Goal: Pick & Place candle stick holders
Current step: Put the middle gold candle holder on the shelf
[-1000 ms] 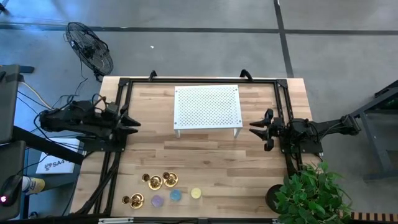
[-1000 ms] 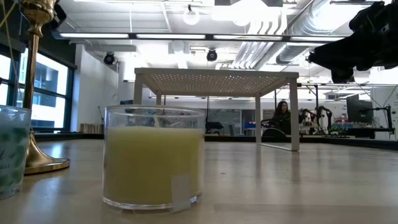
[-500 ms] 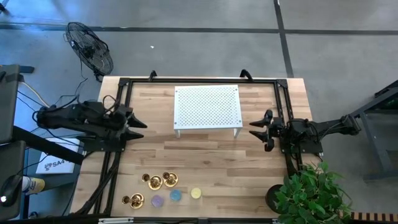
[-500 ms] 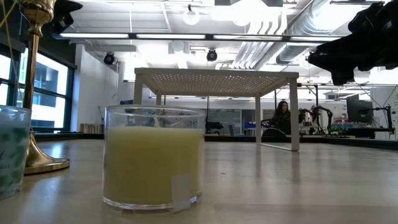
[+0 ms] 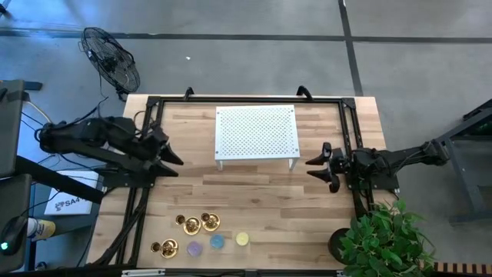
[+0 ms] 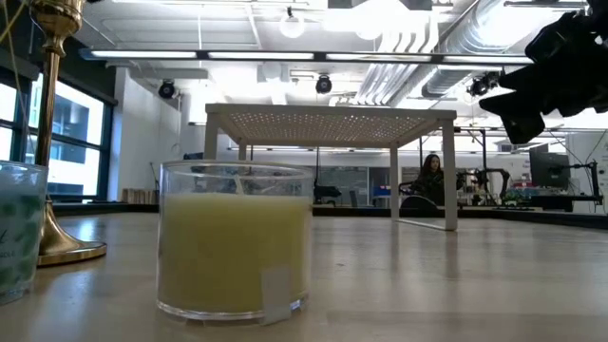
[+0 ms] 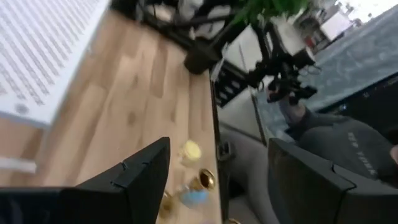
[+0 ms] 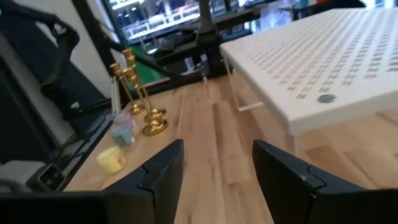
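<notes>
Left end effector: fingers spread, empty, over bench's left side, beside white perforated stand. Candle stick holders: gold cluster at near-left bench edge, glass candles just beside, all untouched. Judgement: step in hand is reach. Descend over one holder only, fingers straddling slim stem above flared base, steer clear of neighbours and candles; shiny metal likely slippery, clench squarely. Right end effector: fingers spread, empty, right of stand, waiting.

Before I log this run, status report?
Both end effectors, left and right, open, empty. Candle stick holders untouched at table's near edge. White rack between arms.
</notes>
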Motion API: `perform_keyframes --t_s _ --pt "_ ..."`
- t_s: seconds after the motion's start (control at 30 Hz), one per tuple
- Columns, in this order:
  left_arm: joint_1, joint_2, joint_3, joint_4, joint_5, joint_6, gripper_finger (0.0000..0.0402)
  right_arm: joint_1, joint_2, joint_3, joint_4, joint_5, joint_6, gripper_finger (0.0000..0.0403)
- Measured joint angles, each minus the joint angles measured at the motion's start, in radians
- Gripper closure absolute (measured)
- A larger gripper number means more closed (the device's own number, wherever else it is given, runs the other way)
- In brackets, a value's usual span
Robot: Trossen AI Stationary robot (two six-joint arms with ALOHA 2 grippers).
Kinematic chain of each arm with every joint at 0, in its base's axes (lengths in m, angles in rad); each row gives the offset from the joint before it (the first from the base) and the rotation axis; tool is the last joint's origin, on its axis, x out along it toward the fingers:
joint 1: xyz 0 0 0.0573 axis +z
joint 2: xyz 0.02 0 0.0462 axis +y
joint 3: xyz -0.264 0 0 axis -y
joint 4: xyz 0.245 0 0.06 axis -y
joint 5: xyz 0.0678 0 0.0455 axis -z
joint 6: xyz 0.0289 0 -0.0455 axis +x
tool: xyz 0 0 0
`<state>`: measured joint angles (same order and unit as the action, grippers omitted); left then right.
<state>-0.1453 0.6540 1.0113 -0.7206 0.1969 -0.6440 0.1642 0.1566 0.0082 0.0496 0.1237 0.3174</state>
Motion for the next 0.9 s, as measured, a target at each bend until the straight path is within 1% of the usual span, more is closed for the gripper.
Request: perform_keyframes --t_s 0.13,0.3,0.4,0.47,0.53,0.63,0.8,0.9 --pt "0.001 0.124 0.151 -0.185 0.028 -0.015 0.0135 0.0 0.015 0.0 0.003 -0.013 -0.001 0.0217" --pt "0.0 0.286 0.344 -0.491 0.018 -0.052 0.0135 0.0 0.02 0.0 0.012 -0.014 -0.002 0.0217" --pt "-0.002 0.368 0.391 -0.648 0.023 -0.122 0.0135 0.0 0.02 0.0 0.013 -0.011 -0.002 0.0217" --pt "-0.023 0.411 0.388 -0.68 0.01 -0.19 0.0135 0.0 0.02 0.0 0.014 -0.009 -0.002 0.0217" --pt "-0.05 0.451 0.383 -0.689 0.023 -0.234 0.0135 0.0 0.02 0.0 0.014 -0.008 -0.003 0.0217" --pt "-0.093 0.512 0.382 -0.685 0.059 -0.25 0.0135 0.0 0.02 0.0 0.014 -0.008 -0.003 0.0217" --pt "-0.221 0.587 0.382 -0.699 0.084 -0.339 0.0135 0.0 0.02 0.0 0.014 -0.008 -0.009 0.0217" --pt "-0.29 0.612 0.382 -0.689 0.083 -0.437 0.0135 0.0 0.02 0.0 0.014 -0.008 -0.009 0.0217"
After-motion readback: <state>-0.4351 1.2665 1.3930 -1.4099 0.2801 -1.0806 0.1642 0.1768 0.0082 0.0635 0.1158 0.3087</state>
